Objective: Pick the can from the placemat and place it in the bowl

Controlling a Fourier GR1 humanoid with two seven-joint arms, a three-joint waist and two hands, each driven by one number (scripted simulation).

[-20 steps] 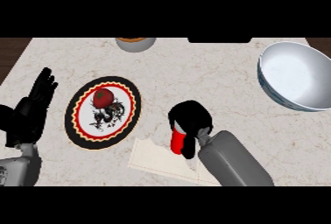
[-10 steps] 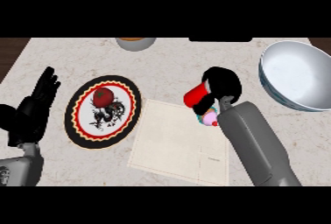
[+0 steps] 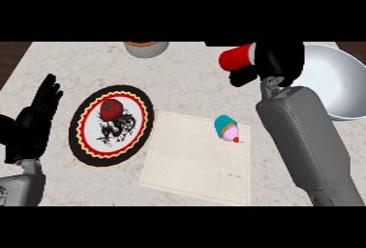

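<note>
My right hand (image 3: 275, 58) is curled round a red can (image 3: 236, 57), held tilted in the air near the counter's far side, just left of the large white bowl (image 3: 336, 92). The can sticks out to the left of the hand. The beige placemat (image 3: 193, 160) lies on the counter below and left of my right forearm, bearing only a small cupcake (image 3: 227, 128) with teal wrapper and pink icing. At the left edge my left hand (image 3: 32, 121) rests open, fingers up.
A round plate (image 3: 111, 126) with a black, red and yellow rim and a tomato on it lies left of the placemat. A small grey dish (image 3: 145, 48) with orange contents stands at the counter's far edge.
My right hand has carried the red can up off the placemat and toward the far right, nearer the bowl. The cupcake is now uncovered. The left hand has not moved.
</note>
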